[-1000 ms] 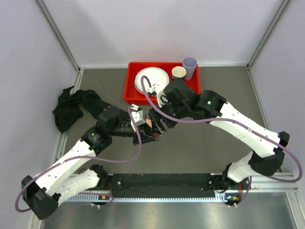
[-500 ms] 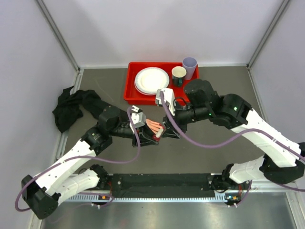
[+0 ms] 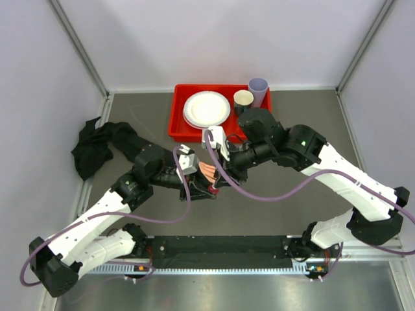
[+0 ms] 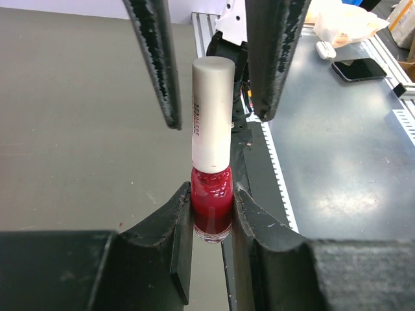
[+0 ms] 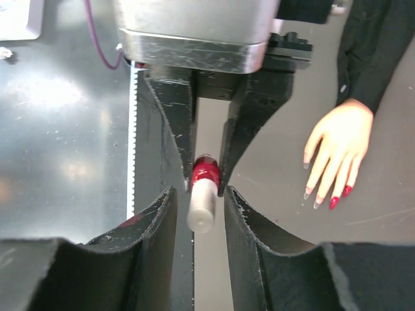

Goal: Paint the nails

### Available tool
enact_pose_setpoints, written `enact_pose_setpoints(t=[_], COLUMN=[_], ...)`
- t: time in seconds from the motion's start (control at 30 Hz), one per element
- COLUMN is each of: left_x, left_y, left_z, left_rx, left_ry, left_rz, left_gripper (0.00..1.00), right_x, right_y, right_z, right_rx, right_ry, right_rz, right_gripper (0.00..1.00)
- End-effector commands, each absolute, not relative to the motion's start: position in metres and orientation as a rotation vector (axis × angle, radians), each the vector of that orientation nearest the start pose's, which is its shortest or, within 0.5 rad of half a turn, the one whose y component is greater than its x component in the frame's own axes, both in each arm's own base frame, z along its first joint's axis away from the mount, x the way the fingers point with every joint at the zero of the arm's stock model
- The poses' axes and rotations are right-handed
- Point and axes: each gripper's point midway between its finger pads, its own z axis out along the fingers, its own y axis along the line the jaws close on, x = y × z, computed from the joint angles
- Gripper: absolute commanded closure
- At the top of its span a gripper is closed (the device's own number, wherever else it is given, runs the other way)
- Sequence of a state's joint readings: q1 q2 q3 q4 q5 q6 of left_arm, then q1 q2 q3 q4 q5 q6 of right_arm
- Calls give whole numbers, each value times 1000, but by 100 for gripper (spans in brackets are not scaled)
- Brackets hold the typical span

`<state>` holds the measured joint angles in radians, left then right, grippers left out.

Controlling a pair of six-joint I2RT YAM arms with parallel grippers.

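While the left gripper (image 4: 211,194) clamps the polish bottle (image 4: 212,214) at centre, the right gripper (image 5: 198,194) straddles its cap (image 4: 212,116), jaws apart; an off-centre squeeze could tilt it. The nails (image 5: 334,202) lie at centre.

Table (image 3: 311,110), red tray (image 3: 175,116), black cloth (image 3: 91,148), mannequin hand (image 5: 337,152)

Tray (image 3: 178,123) at back centre of bench (image 3: 272,201); plate (image 3: 206,108) in it, two cups (image 3: 244,98) at its right end. Cloth heap (image 3: 91,148) far left. Mid-bench: bottle (image 4: 211,207) between left tool (image 4: 212,194) fingers, its cap between right tool (image 5: 199,194) fingers; mannequin hand (image 5: 337,155) on bench beside them.
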<state>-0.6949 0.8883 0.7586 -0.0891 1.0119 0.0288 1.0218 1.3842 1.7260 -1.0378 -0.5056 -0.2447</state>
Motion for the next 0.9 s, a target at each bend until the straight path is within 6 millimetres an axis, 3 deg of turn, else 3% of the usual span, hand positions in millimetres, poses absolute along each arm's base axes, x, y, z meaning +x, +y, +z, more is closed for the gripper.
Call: enact_pose_setpoints(t=[0.0,0.5,0.87], left_x=[101,100,100], left_y=[-282,-282,-283], left_z=[281,281,280], left_rx=[1355,1361,1360], left_ry=[1257,1251,1259], left_rz=[-1364,-1370,-1370], left_gripper=[100,100,100], right_x=[103,111,114], right_y=[326,319,319], right_z=[344,324,334], right_rx=[-1642,-1636,-1595], right_ry=[1629,1684,1665], right_rz=[1024,963,976], right_gripper=[64,63,64])
